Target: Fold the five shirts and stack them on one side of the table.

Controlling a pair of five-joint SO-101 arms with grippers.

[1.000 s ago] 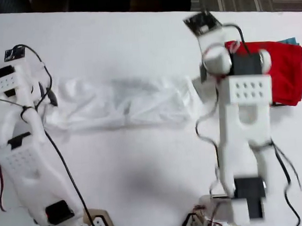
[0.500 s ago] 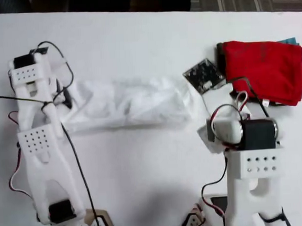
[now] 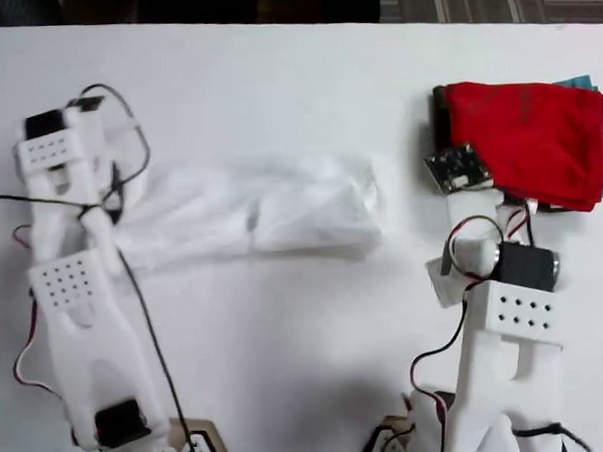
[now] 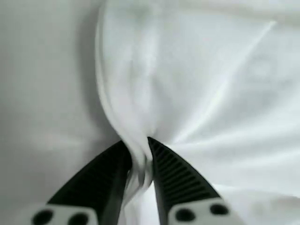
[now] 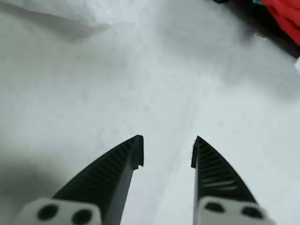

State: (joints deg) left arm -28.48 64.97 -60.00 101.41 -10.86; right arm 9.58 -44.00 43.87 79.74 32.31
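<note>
White fabric, the shirt (image 3: 261, 208) lies as a long band across the middle of the table (image 3: 275, 77), its long axis running from one arm to the other. The left gripper (image 4: 139, 143) is at its own end, pinched tight on a bunched ridge of cloth, arm bent low over it. The right gripper (image 5: 165, 145) hovers over tabletop off the opposite end, parted and empty, near the folded red shirt (image 3: 533, 141). Folding it across looks like the left arm's job.
</note>
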